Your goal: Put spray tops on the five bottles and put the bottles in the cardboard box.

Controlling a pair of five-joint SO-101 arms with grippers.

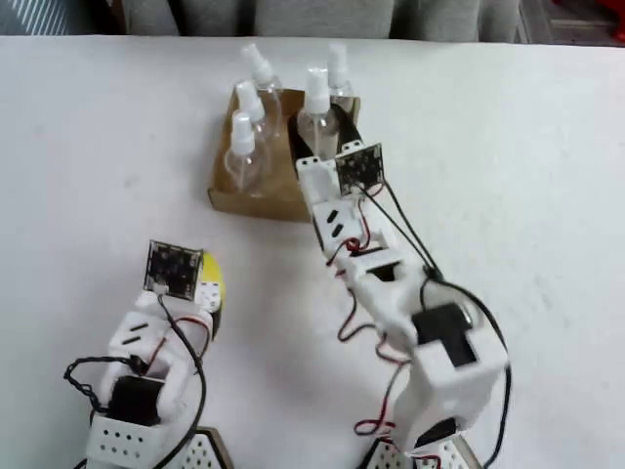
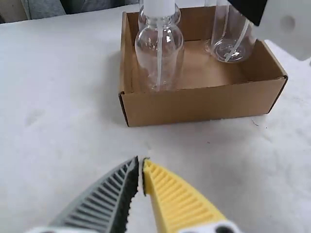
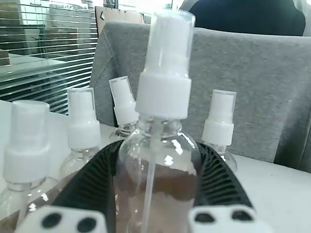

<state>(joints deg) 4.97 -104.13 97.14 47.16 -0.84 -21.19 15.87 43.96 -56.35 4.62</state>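
While I'm clamping my right gripper (image 3: 155, 162) around the fifth bottle (image 1: 316, 115), standing upright in the box (image 1: 256, 203), my left gripper (image 2: 141, 169) is sitting closed and empty, nearer to me.

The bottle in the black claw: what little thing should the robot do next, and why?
Probably open the right gripper and let go. The bottle it holds already wears its spray top and sits inside the cardboard box beside the four other topped bottles, so it seems nothing is left but releasing it.
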